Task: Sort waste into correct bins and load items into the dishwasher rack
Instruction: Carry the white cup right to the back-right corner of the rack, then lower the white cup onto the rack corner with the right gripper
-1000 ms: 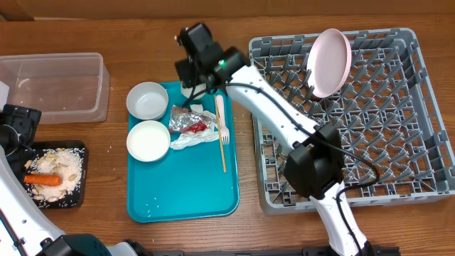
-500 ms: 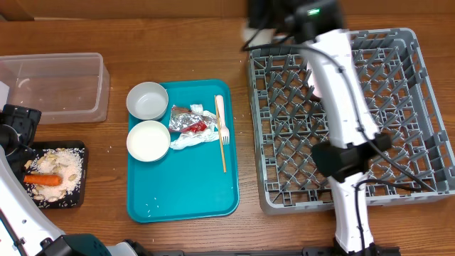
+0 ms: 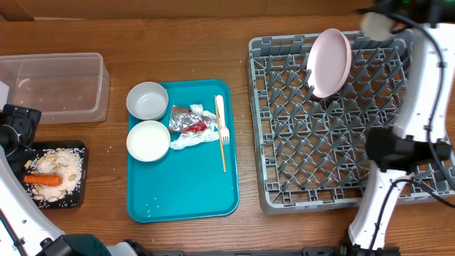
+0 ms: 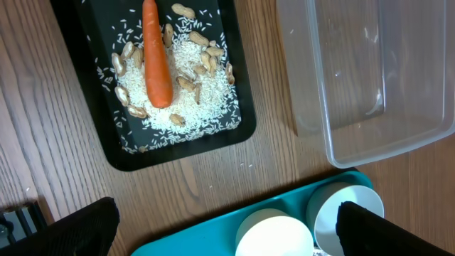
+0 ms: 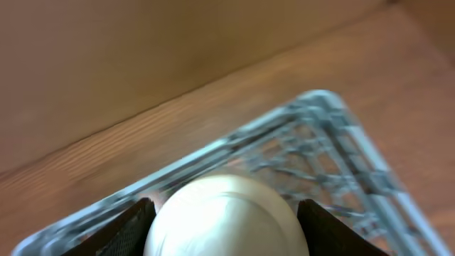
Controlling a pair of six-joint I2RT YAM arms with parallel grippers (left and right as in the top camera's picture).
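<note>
My right gripper [image 3: 387,16] is shut on the small white cup [image 3: 375,25] and holds it above the far right corner of the grey dishwasher rack [image 3: 341,153]. In the right wrist view the cup [image 5: 227,203] fills the space between the fingers [image 5: 224,231]. The white-pink plate [image 3: 330,62] stands on edge in the rack. Two white bowls [image 3: 147,100] [image 3: 148,140], the foil wrapper [image 3: 188,121], a napkin [image 3: 190,140] and the white fork [image 3: 222,131] lie on the teal tray [image 3: 185,192]. My left gripper [image 4: 238,229] is open and empty. The carrot [image 4: 156,57] lies on rice and nuts in the black tray [image 4: 99,135].
The clear tub [image 3: 53,85] stands at the far left, behind the black tray [image 3: 79,148], and looks empty in the left wrist view [image 4: 370,71]. The right arm's base stands in front of the rack's right side. A few rice crumbs lie on the wood beside the black tray.
My right arm has swung from the teal tray's far edge rightward along the back of the rack, carrying the cup. The left arm has not moved.
</note>
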